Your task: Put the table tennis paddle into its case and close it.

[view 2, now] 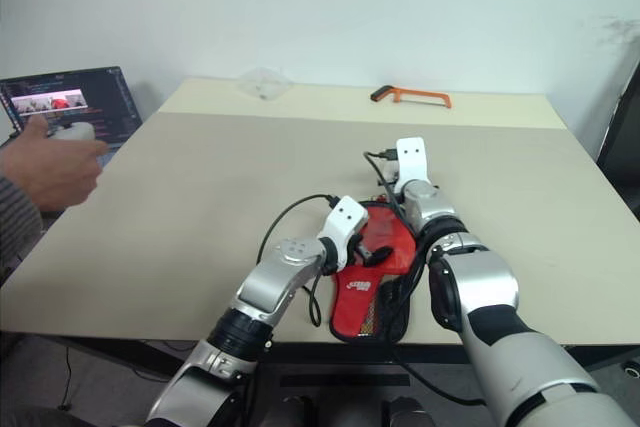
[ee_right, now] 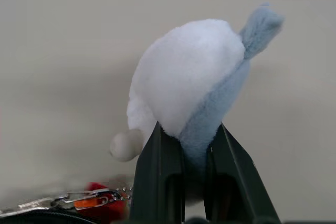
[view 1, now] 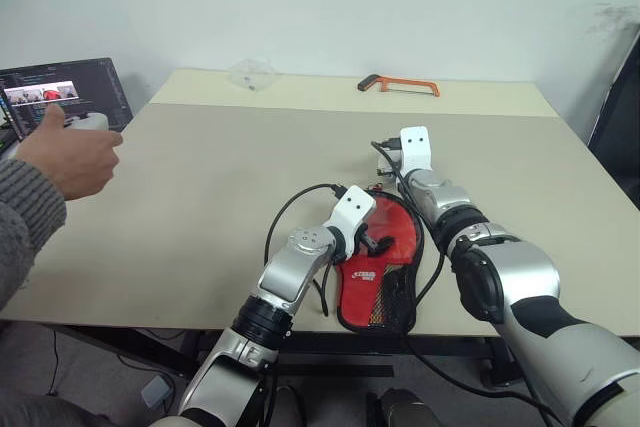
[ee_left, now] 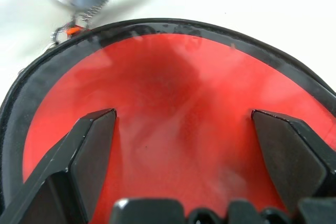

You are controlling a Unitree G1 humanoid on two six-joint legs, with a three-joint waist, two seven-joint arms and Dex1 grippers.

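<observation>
Left gripper [ee_left: 184, 145] is spread wide, angled down; right gripper [ee_right: 197, 150] is pinched tight, arm reaching forward.

Pale beige table [view 1: 200, 207] against white wall [view 1: 330, 2].

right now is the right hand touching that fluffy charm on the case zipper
Touching. The right wrist view shows the right hand pinching the white-and-blue plush charm between its fingers.

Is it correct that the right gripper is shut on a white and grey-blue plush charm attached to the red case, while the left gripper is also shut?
Not quite. The right gripper is shut on the white and grey-blue plush charm, but the left gripper is open, its black fingers spread wide over the red fabric case with black trim, as the left wrist view shows.
</observation>
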